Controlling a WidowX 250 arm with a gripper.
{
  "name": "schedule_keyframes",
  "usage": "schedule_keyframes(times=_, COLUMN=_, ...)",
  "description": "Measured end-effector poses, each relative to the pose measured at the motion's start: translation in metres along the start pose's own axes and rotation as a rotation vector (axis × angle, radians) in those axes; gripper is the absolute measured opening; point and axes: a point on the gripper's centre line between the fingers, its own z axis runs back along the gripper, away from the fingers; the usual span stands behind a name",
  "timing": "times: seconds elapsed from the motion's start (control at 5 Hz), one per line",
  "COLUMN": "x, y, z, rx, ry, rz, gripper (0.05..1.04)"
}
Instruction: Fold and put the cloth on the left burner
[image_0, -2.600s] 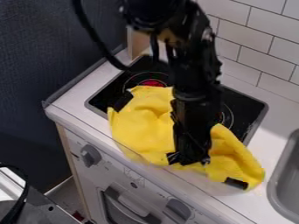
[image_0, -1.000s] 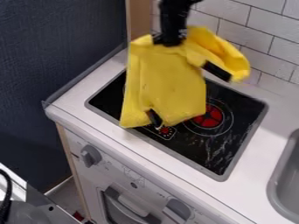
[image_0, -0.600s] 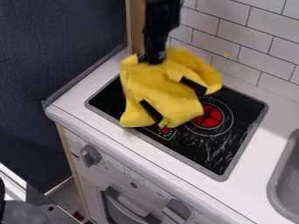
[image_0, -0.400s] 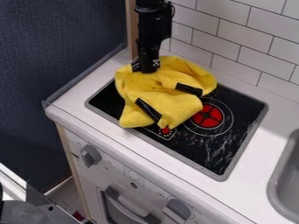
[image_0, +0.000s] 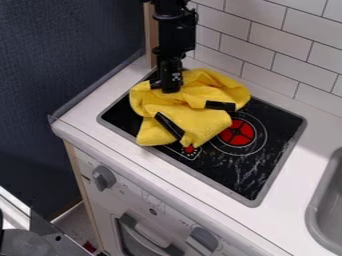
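A: While I stand watching this toy kitchen, log the cloth (image_0: 197, 120) first. Position?

B: On the left part of the stovetop (image_0: 244, 175), over the left burner's place. Yellow, loosely folded, bunched in uneven layers rather than flat.

A: Markings on it?

B: Three. One black strip (image_0: 169, 126) slants across the fold toward the stovetop's front edge. A second black strip (image_0: 220, 106) lies nearer the stovetop's middle, a third beside the gripper's lower end.

A: Gripper (image_0: 165, 89)?

B: Black, pointing down above the rear left part of the stovetop, its lower end against the cloth. The arm comes from the top of the view.

A: Jaws?

B: Cannot tell whether they are open, closed or gripping the cloth. Entered as undetermined.

A: Rest of the stovetop?

B: Red-centred burner (image_0: 238, 132) toward its right, exposed, just beyond the cloth's edge. Small printed dial (image_0: 189, 149) near its front edge, partly under the cloth's lower edge.

A: Surroundings?

B: White counter (image_0: 287, 215) around the stovetop; grey sink (image_0: 328, 202) to its right. White tiles (image_0: 294, 42) behind it, wooden post (image_0: 153, 42) at its rear left, dark wall (image_0: 60, 60) left of it. Below its front edge, two grey knobs (image_0: 103, 177) on the oven panel (image_0: 152, 200).
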Motion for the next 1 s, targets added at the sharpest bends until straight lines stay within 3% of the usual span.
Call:
schedule_keyframes(times=0.2, x=-0.001, y=-0.005, z=0.019, rx=0.038, ry=-0.019, rz=0.022, gripper=0.820)
schedule_keyframes(times=0.4, x=-0.003, y=-0.009, z=0.031, rx=0.093, ry=0.009, rz=0.045, gripper=1.027)
schedule_keyframes(times=0.6, x=0.003, y=-0.018, z=0.037, rx=0.130, ry=0.031, rz=0.076, gripper=1.012)
schedule_keyframes(times=0.8, x=0.016, y=-0.029, z=0.032, rx=0.087, ry=-0.021, rz=0.053, gripper=1.010)
schedule_keyframes(times=1.0, x=0.031, y=-0.051, z=0.033, rx=0.050, ry=0.024, rz=0.018, gripper=1.010)
